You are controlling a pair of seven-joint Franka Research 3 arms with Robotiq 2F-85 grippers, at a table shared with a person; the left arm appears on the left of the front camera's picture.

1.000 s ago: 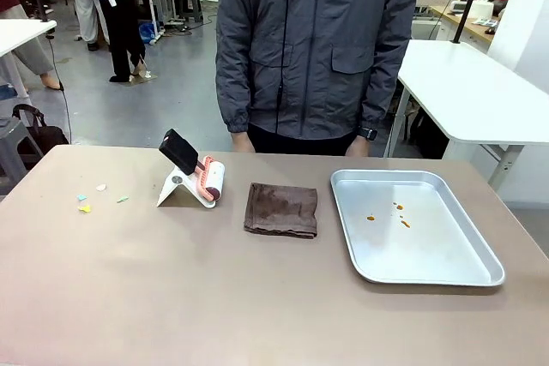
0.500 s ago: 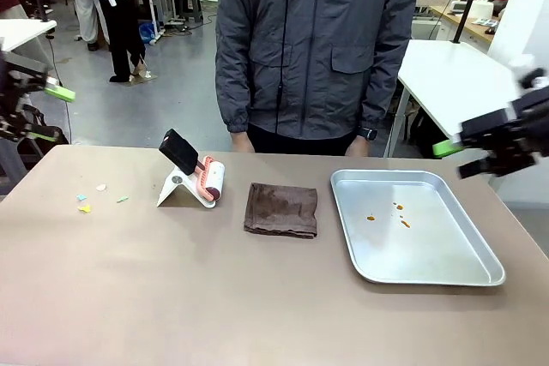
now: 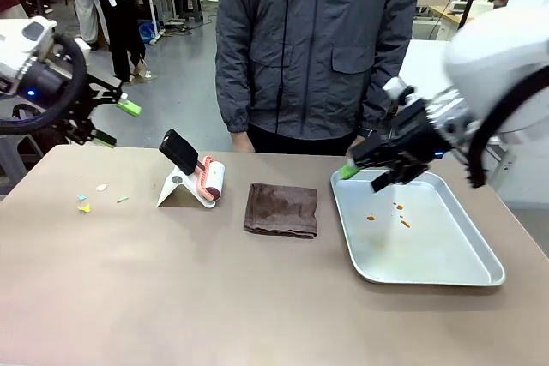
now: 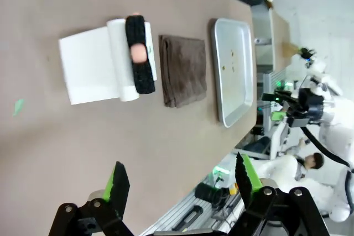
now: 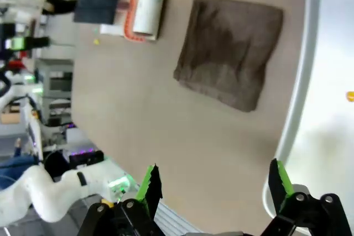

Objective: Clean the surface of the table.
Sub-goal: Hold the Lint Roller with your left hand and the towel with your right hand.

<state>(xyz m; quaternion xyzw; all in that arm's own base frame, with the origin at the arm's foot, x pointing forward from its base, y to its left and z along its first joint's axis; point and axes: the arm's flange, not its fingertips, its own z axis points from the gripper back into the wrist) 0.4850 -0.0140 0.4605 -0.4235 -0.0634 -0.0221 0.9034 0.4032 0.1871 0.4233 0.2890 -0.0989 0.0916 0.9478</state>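
Note:
The taupe-brown table (image 3: 214, 297) carries small paper scraps (image 3: 86, 203) at its far left. A brown cloth (image 3: 281, 209) lies folded at the middle. Left of it, a lint roller (image 3: 202, 179) leans on a white stand. My left gripper (image 3: 117, 123) hangs open above the far-left table edge, beyond the scraps. My right gripper (image 3: 364, 177) is open over the far-left corner of the metal tray (image 3: 429, 250). From the left wrist, open fingers (image 4: 116, 183) frame the roller (image 4: 135, 53) and cloth (image 4: 184, 70). The right wrist view has the cloth (image 5: 232, 51) ahead of its open gripper (image 5: 214, 183).
The shiny tray at the right holds a few orange crumbs (image 3: 399, 216). A person in a grey jacket (image 3: 313, 40) stands at the far edge, hands behind the table line. White-topped tables stand beyond to the right and left.
Both arms have come in from the sides. The right gripper swept left to the tray's far-left corner; the left gripper moved in over the far-left table edge. Objects on the table stayed put.

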